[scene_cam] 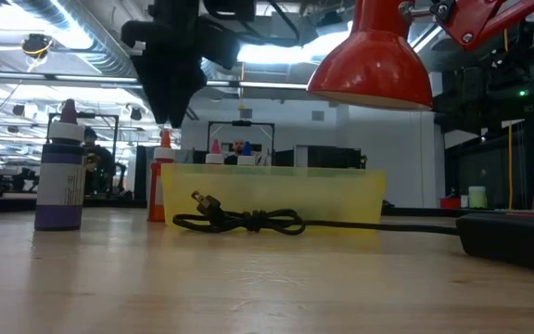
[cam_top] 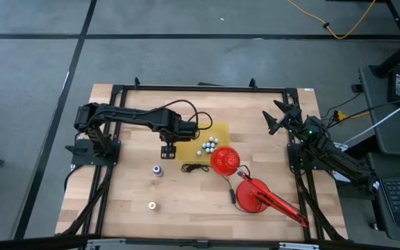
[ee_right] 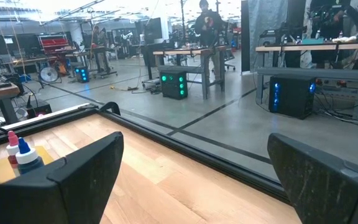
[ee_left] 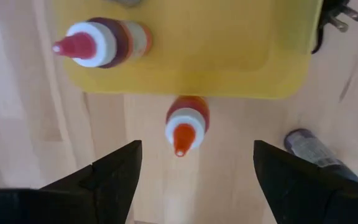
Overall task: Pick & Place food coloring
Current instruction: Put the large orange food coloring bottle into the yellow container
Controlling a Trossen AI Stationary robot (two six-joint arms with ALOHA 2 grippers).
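Note:
Several food coloring bottles [cam_top: 210,146] stand in a yellow tray [cam_top: 194,133]. An orange-topped bottle [ee_left: 186,127] stands upright on the table just outside the tray's edge [ee_left: 191,87]. My left gripper [ee_left: 194,180] hovers above it, open, with a finger on either side and touching nothing. In the low view the left gripper [scene_cam: 174,88] hangs above this bottle [scene_cam: 163,176]. A pink-topped bottle [ee_left: 101,43] stands in the tray. A purple bottle [cam_top: 157,170] and a yellowish one [cam_top: 152,205] stand on the bare table. My right gripper [cam_top: 281,115] waits open at the right far corner.
A red lamp lies right of the tray, with its shade [cam_top: 224,161] next to the tray and its base [cam_top: 253,196] nearer the near edge. Its black cable and plug [scene_cam: 239,221] lie in front of the tray. A black frame [cam_top: 200,88] borders the table.

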